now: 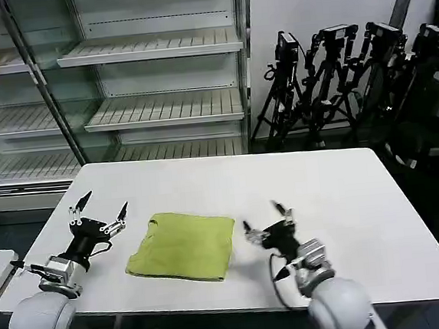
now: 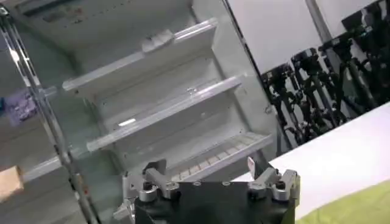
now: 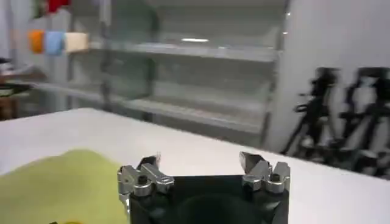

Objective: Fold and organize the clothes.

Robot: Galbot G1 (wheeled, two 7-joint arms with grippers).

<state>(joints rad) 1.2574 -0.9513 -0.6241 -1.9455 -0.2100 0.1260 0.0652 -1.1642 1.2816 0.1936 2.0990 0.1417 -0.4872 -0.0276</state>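
Between both spread fingers (image 1: 100,208), folded T-shirt (image 1: 184,244).

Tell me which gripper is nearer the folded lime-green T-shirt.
Right, narrowly. The right gripper hovers open just off the lime-green fabric T-shirt's edge; the left gripper, also open, sits slightly farther off the opposite side.

Folded T-shirt (image 1: 183,246) on white table (image 1: 346,199)

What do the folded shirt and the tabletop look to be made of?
T-shirt: soft knit fabric, probably cotton, matte lime; it lies limp with rounded fold edges. Table: smooth white hard top, likely laminate, with a faint sheen. Left gripper and right gripper flank the shirt, open.
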